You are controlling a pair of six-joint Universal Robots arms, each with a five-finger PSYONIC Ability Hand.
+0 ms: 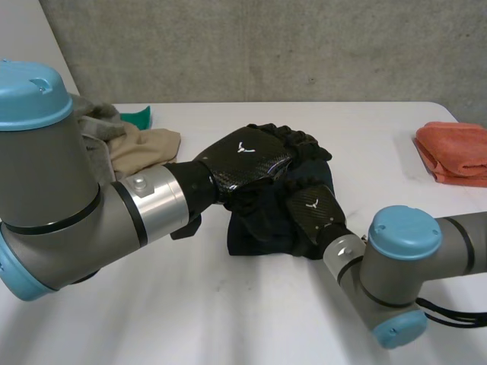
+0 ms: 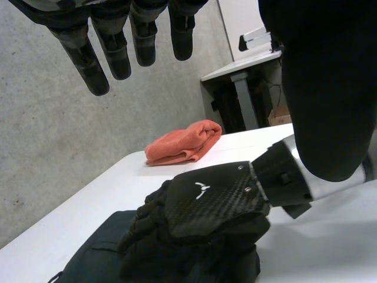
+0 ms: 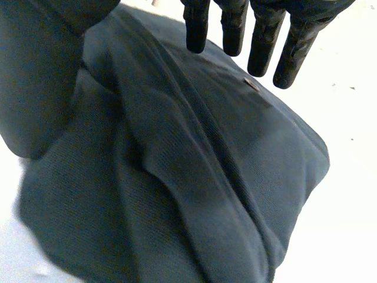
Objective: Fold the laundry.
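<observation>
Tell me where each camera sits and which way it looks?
Head: behind and between the arms, looking down at the table; shows both arms, left hand and right hand at the dark cloth.
Left wrist: on the left wrist, looking along the palm; its own straight fingers, then the right hand on the cloth, towel beyond.
Right wrist: on the right wrist, looking at the cloth; its own fingers over it.
Shared: head and left wrist both show the right hand and towel.
</observation>
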